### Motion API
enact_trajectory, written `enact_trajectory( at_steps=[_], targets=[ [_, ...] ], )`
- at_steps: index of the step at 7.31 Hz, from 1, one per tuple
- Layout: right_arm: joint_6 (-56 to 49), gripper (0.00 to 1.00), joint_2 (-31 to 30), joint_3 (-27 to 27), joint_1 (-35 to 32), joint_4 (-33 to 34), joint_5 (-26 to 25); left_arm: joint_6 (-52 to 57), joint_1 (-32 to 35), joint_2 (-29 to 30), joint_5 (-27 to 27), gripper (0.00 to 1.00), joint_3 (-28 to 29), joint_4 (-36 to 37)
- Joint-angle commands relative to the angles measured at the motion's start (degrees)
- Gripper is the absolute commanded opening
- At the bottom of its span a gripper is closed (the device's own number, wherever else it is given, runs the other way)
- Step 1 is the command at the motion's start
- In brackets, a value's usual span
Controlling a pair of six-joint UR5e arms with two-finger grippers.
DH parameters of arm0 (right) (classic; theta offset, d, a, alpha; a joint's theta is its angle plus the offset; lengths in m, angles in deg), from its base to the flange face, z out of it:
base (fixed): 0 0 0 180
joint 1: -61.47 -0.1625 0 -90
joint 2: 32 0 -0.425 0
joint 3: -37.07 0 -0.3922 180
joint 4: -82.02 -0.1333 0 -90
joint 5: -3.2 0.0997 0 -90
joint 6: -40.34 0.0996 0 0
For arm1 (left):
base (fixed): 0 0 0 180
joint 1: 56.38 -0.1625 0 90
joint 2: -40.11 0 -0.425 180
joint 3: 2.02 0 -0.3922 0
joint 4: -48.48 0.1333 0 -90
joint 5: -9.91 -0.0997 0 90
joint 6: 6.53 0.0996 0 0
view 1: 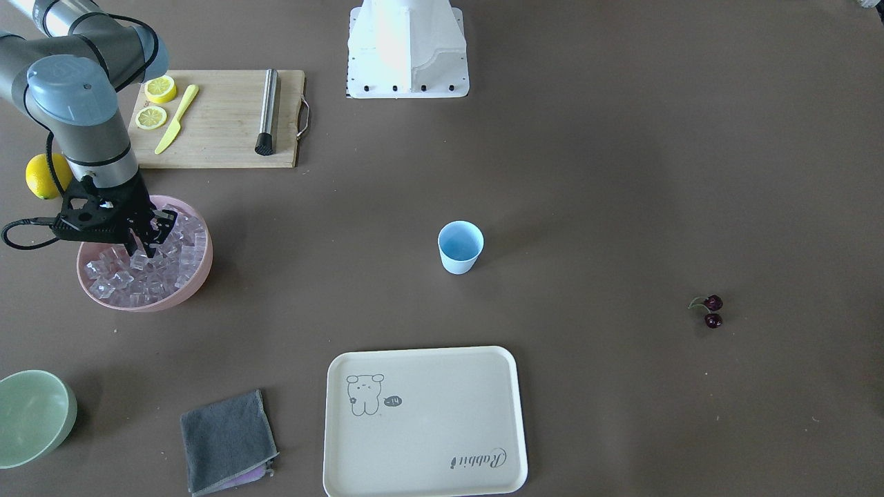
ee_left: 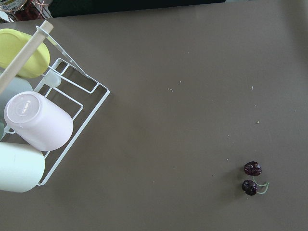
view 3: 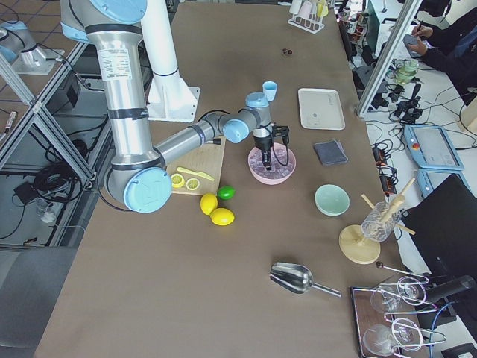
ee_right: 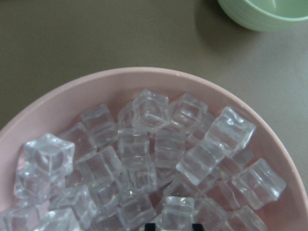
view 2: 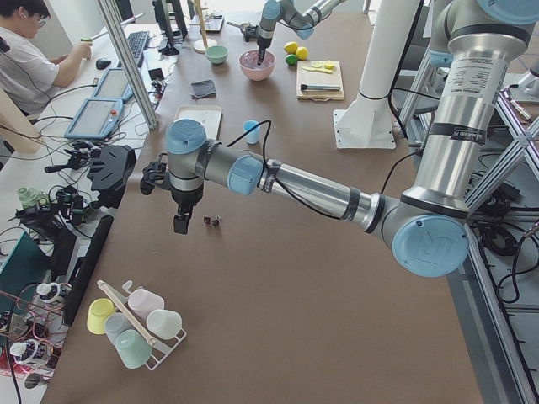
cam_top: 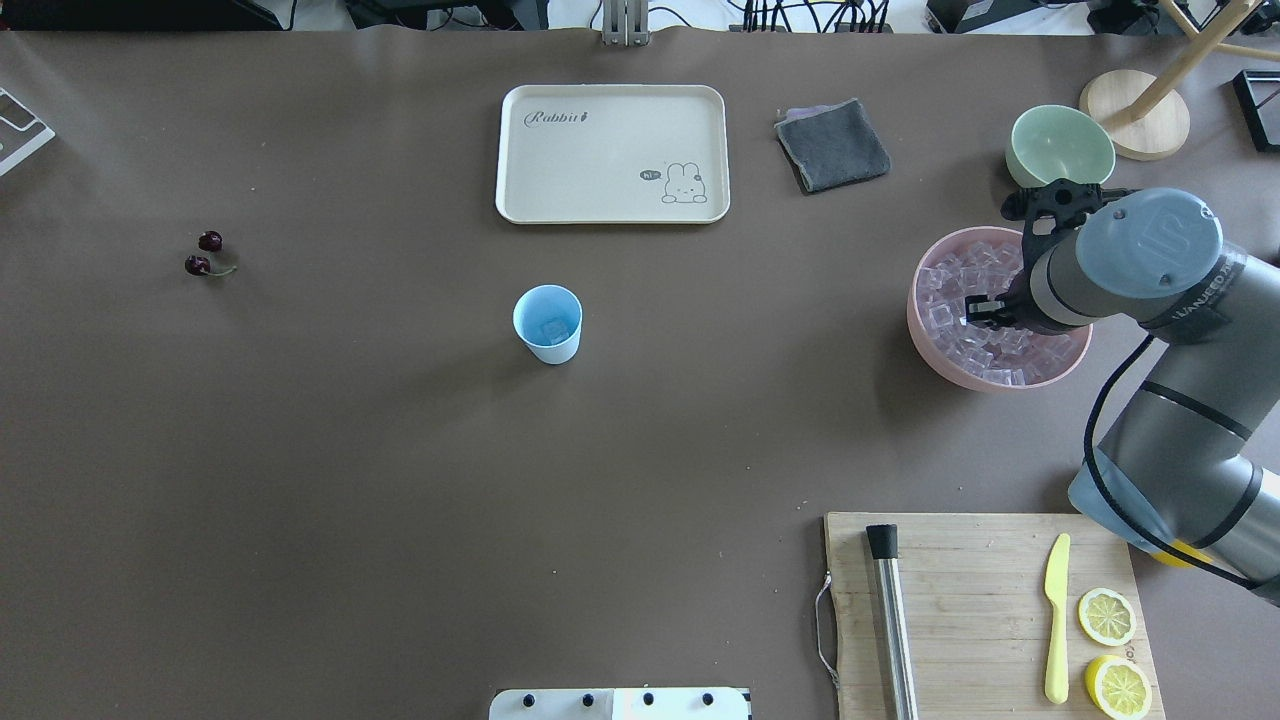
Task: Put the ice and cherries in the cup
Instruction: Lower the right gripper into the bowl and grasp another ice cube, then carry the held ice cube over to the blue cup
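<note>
Closest to the robot's base, the cutting board [cam_top: 975, 590] runs off the bottom edge of my overhead view, which cuts the metal rod [cam_top: 890, 620] lying on it short. Further out, the right end effector [view 1: 147, 243] is dipped into the pink bowl [cam_top: 925, 335], its fingertips down among the ice [ee_right: 149, 110]. That wrist camera catches only black slivers at its lower edge with a cube between them, so I cannot tell whether it is clamped on that cube or slack. From above, the arm's wrist covers part of the bowl, and the print on the arm's grey sleeve is too small for me to read. At about the same depth the cup [cam_top: 547, 322] stands upright mid-table, well apart from the bowl, with what looks like one cube in its bottom. The cherries [cam_top: 204, 254] lie on the table [cam_top: 400, 450] far over on the robot's left, well apart from the cup. The left end effector [view 2: 181, 223] hangs just beside them. It shows only on the side camera, so I cannot tell if it is spread or closed. Farthest out, the cream tray [cam_top: 600, 150] reads "Rabbit" in script, with a rabbit drawing and a tiny speech bubble I cannot read. The grey cloth [cam_top: 833, 145] and the green bowl [cam_top: 1060, 150] sit along that same far row.
</note>
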Motion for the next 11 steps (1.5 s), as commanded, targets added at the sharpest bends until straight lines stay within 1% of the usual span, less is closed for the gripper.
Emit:
enact_trajectory(
  at_steps=[1, 3, 4, 5, 7, 8, 10, 11],
  targets=[
    [0.0, 0.0, 3.83, 0.6, -0.98, 5.82, 0.11, 0.0, 0.0, -0.06, 0.0, 0.98, -0.04, 0.0],
    [-0.09, 0.0, 4.2, 2.79, -2.99, 7.26, 1.07, 0.0, 0.0, 0.03, 0.0, 0.98, -0.12, 0.0],
    [0.0, 0.0, 4.29, 4.97, -5.26, 7.17, 3.6, -0.26, 0.0, 0.03, 0.0, 0.98, -0.91, 0.0],
    [0.17, 0.0, 8.2, 5.95, -6.59, 7.26, 4.15, -0.26, 0.0, 0.03, 0.0, 0.98, -1.18, 0.0],
    [0.79, 0.0, 16.55, 4.65, -6.08, 7.08, 3.89, -0.26, -0.09, 0.03, 0.35, 0.98, -1.27, 0.0],
    [1.4, 0.0, 19.29, 4.47, -4.77, 6.91, 3.71, -0.26, -0.09, 0.11, 0.44, 0.98, -1.62, 0.0],
    [3.51, 0.0, 24.92, 2.37, -2.93, 6.82, 3.45, -0.26, -0.52, 0.29, 0.44, 0.98, -1.79, 0.0],
    [3.6, 0.0, 27.03, 1.84, -1.09, 6.64, 1.8, -0.26, -1.31, 0.29, 0.44, 0.98, -2.32, 0.0]
  ],
)
